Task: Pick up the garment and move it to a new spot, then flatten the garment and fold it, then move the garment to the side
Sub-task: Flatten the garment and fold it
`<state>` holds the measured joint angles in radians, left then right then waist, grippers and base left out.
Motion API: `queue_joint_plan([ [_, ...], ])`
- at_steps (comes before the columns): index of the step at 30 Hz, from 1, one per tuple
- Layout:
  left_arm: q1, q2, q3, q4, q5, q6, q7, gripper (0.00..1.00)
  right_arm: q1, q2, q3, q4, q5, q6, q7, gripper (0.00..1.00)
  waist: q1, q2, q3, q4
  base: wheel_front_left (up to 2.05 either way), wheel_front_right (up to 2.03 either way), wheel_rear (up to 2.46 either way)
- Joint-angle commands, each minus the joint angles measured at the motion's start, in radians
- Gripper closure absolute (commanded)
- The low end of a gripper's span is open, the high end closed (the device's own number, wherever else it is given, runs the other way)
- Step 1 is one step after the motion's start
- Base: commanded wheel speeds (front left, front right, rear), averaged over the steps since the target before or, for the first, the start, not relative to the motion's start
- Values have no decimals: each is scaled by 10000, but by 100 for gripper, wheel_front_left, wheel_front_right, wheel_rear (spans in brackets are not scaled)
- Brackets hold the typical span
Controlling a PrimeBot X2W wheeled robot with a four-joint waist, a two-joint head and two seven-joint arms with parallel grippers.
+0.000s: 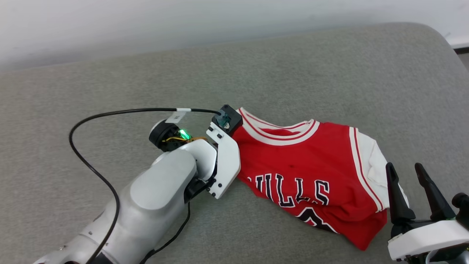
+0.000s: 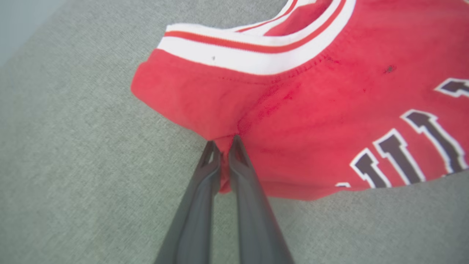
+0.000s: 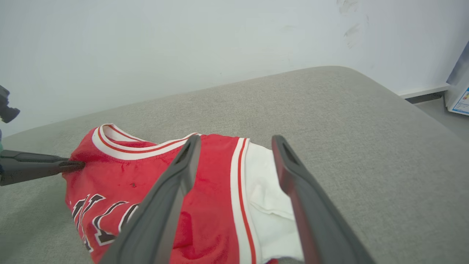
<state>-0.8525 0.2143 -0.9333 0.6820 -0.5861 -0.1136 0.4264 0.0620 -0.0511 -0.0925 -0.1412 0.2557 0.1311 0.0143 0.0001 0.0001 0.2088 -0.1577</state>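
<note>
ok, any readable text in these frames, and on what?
"ULLS": black block letters on the garment chest, first letter cut off.
Number below it: folded under, unreadable.
Tag on the cable: blurred.
Printed sheet, right wrist view: too small.

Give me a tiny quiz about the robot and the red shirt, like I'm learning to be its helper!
1. True or false: the right gripper is pinching the shirt.
2. Where does the left gripper pinch the shirt? A: the red edge near the collar. B: the lettering. C: the bottom hem.
3. Fill in: the sleeve beside the right gripper is ___.
Key: 1 false, its jaws stand open. 2 A. 3 white.
</note>
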Motion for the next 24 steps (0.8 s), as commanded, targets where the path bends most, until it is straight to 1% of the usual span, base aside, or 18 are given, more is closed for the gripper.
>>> queue_joint_plan([
  [1,-113,61,33,-199,65,65,-102,100,61,14,-29,-53,-24,-5,38,0,-1,-1,-300,350,0,0,0],
  [4,269,695,95,-1147,176,305,-264,100,197,13,-198,-152,-44,-7,134,0,-1,-1,-595,777,0,0,0],
  [7,854,1439,239,-2380,157,693,-218,100,234,15,-263,-293,-71,-5,231,0,-1,-1,-840,1101,0,0,0],
  [12,2513,2847,572,-4348,-255,1648,136,100,424,13,-353,-380,-104,-5,415,0,-1,-1,-1186,1566,0,0,0],
  [13,2890,3054,660,-4650,-417,1861,176,100,427,13,-378,-392,-104,-5,444,0,-1,-1,-1227,1653,0,0,0],
  [15,3695,3388,835,-5070,-732,2283,223,100,471,15,-359,-422,-83,-5,475,0,-1,-1,-1293,1778,0,0,0],
  [18,4742,3493,1058,-5388,-1241,2781,-32,100,498,13,-364,-479,-95,-7,554,0,-1,-1,-1320,1937,0,0,0],
  [19,5035,3456,1155,-5415,-1384,2932,-165,88,494,13,-353,-494,-113,-5,577,0,-1,-1,-1336,1968,0,0,0],
  [21,5515,3289,1336,-5386,-1700,3169,-493,15,506,13,-340,-545,-143,-7,634,0,-1,-1,-1378,2032,0,0,0],
  [22,5724,3229,1403,-5332,-1826,3248,-602,11,511,13,-336,-558,-169,-7,667,0,-1,-1,-1414,2047,0,0,0],
  [23,5878,3167,1524,-5295,-1938,3343,-778,2,523,13,-324,-570,-186,-5,709,0,-1,-1,-1456,2056,0,0,0],
  [24,5985,3106,1638,-5276,-2015,3446,-985,0,540,13,-312,-582,-180,-5,725,0,-1,-1,-1495,2064,0,0,0],
])
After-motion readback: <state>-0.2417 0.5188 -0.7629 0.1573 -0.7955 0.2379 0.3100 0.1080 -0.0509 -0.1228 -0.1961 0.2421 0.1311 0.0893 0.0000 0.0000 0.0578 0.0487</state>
